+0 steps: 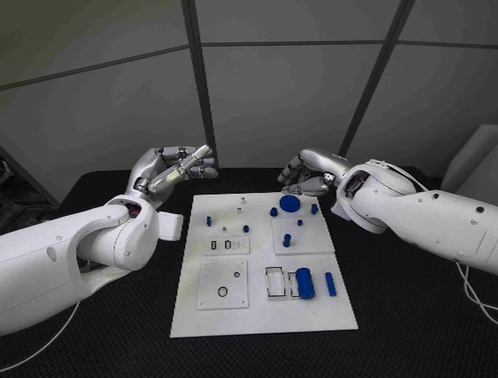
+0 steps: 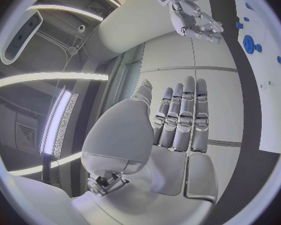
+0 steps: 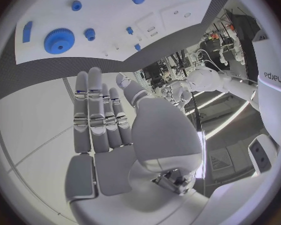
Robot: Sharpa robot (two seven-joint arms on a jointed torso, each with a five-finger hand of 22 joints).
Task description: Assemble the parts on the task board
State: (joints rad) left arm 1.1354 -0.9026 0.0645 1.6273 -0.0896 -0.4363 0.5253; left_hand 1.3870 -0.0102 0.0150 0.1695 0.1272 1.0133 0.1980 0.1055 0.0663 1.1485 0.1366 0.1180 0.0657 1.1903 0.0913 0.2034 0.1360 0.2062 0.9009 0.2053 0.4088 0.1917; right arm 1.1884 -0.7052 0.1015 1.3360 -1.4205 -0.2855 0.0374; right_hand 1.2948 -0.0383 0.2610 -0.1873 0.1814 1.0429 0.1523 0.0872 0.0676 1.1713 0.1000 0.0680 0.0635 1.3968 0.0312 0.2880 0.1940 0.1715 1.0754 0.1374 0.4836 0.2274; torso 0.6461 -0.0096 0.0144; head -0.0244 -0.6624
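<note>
The white task board (image 1: 261, 315) lies in the middle of the black table. A round blue gear (image 1: 290, 204) stands near its far edge, with small blue pegs (image 1: 288, 240) around it and a blue cylinder (image 1: 305, 283) and a blue bar (image 1: 330, 283) lower down. My left hand (image 1: 177, 168) hovers beyond the board's far left corner, fingers straight and empty (image 2: 181, 117). My right hand (image 1: 308, 173) hovers beyond the far right corner, fingers extended and empty (image 3: 100, 115). The gear (image 3: 58, 40) and board (image 3: 109, 20) also show past the right hand.
The board carries raised white plates with slots (image 1: 225, 245) and a round hole (image 1: 223, 291), plus a clear rectangular frame (image 1: 275, 282). Black table surface (image 1: 431, 315) lies free on both sides of the board. Grey wall panels stand behind the table.
</note>
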